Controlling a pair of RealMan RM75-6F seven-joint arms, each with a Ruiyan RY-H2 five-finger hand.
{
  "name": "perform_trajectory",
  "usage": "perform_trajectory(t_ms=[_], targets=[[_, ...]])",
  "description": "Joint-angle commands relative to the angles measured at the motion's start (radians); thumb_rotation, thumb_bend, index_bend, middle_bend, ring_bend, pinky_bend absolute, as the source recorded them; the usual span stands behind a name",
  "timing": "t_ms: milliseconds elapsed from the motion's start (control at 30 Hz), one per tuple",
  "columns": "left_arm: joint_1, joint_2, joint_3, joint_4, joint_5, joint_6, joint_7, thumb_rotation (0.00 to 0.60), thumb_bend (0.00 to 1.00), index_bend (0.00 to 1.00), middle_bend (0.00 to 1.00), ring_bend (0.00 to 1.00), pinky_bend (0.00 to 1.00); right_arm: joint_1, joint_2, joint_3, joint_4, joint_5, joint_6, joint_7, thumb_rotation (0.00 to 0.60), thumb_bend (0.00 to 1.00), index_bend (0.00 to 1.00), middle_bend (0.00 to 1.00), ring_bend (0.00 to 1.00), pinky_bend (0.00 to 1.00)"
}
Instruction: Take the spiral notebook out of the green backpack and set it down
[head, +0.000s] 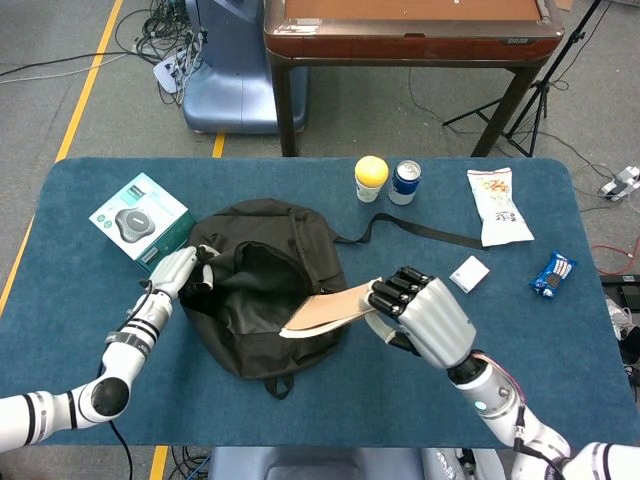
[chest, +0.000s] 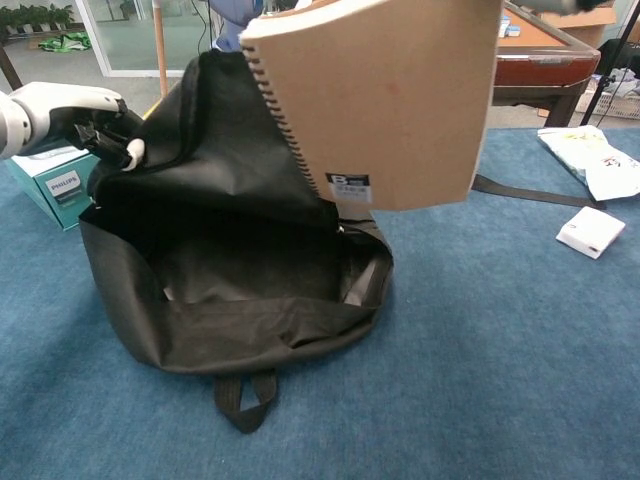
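The backpack (head: 262, 300) (chest: 230, 260) looks black and lies open in the left middle of the blue table. My right hand (head: 420, 318) holds the brown spiral notebook (head: 328, 309) (chest: 385, 95) in the air, above the bag's right edge and clear of the opening. In the chest view the notebook fills the top centre, spiral side to the left; the right hand itself is out of that frame. My left hand (head: 183, 270) (chest: 70, 105) grips the backpack's left rim and holds the opening wide.
A teal Philips box (head: 140, 217) lies at the far left. A cup with a yellow fruit on top and a blue can (head: 405, 180) stand behind the bag. A snack bag (head: 497, 206), small white box (head: 468, 273) and blue packet (head: 553, 274) lie right. The bag's strap (head: 420, 231) trails rightward.
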Motion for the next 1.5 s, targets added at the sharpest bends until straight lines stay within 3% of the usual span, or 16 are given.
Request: perform_trajectory(t_ms=[33,233,333,767,1133,1200,1333,1500], targets=[[0.02,0.021,0.012,-0.023,0.06,-0.009,-0.022,0.6,0.5,0.43,0.22,0.25,0.13,-0.04,0.05,-0.003,-0.025,0.004,0.022,0.008,0.6,0.52,0.87,0.68,0.6,0.56],[0.033,0.033,0.03,-0.044,0.12,-0.003,-0.026,0.6,0.3,0.14,0.06,0.09,0.13,-0.07,0.081,-0.011,-0.021,0.029,-0.001,0.026,0.6,0.51,0.87,0.68,0.6,0.56],[0.043,0.039,0.029,-0.055,0.151,0.015,-0.036,0.6,0.26,0.07,0.01,0.04,0.11,-0.079,0.085,-0.014,-0.019,0.026,-0.012,0.027,0.6,0.52,0.87,0.68,0.6,0.56],[0.091,0.113,0.028,-0.102,0.215,0.054,-0.075,0.6,0.22,0.07,0.01,0.03,0.09,-0.11,0.105,-0.044,-0.058,0.097,-0.118,0.084,0.6,0.51,0.87,0.67,0.6,0.56],[0.118,0.097,0.066,-0.101,0.257,0.109,-0.029,0.6,0.22,0.07,0.0,0.03,0.09,-0.014,0.054,0.034,-0.01,0.362,-0.364,0.139,0.6,0.49,0.87,0.62,0.58,0.56],[0.123,0.096,0.065,-0.102,0.258,0.111,-0.035,0.6,0.22,0.07,0.0,0.03,0.09,0.01,0.025,0.056,0.02,0.417,-0.397,0.107,0.6,0.47,0.83,0.57,0.53,0.56],[0.128,0.096,0.066,-0.1,0.263,0.117,-0.032,0.6,0.22,0.07,0.0,0.03,0.09,0.051,-0.024,0.098,0.068,0.518,-0.44,0.044,0.6,0.39,0.64,0.45,0.42,0.54],[0.132,0.093,0.065,-0.1,0.262,0.117,-0.032,0.6,0.22,0.07,0.0,0.03,0.09,0.104,-0.055,0.144,0.1,0.644,-0.486,-0.041,0.6,0.31,0.29,0.22,0.18,0.32]])
